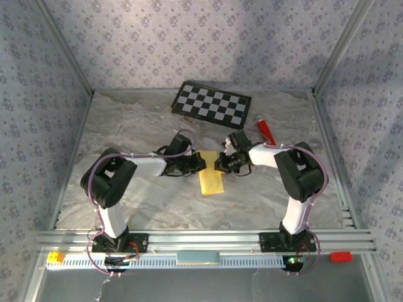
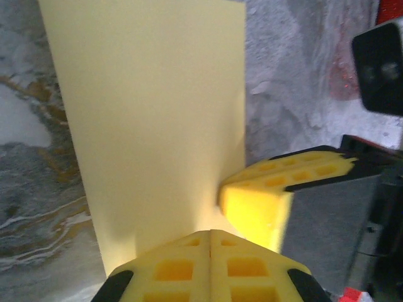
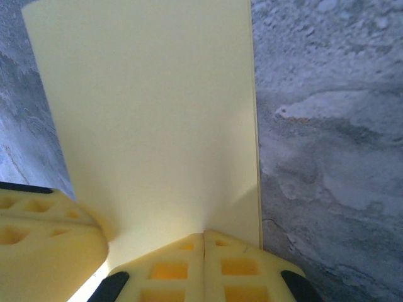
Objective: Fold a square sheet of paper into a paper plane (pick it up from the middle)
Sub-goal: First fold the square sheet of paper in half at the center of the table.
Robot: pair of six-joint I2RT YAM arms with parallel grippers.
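Two grippers face each other partway along the sheet of paper (image 1: pixel 211 181). It lies on the marbled table (image 1: pixel 145 119) between the arms, a narrow pale-yellow strip running lengthwise away from the bases. Along one long edge, in the right wrist view, we see a second layer: the sheet is doubled.

Left gripper (image 2: pixel 210 267): yellow pads pressed together with no gap, and they are on the sheet at its left long side. We read it as pinched.

Right gripper (image 3: pixel 204 267): the same, pads closed at the sheet's right long side, across from the left one. From the left wrist we see its fingertips (image 2: pixel 264 195) touching the paper.

Checkerboard panel (image 1: pixel 211 102) lies at the back of the table, with the red tube (image 1: pixel 266 130) to its right. Both are apart from the sheet.
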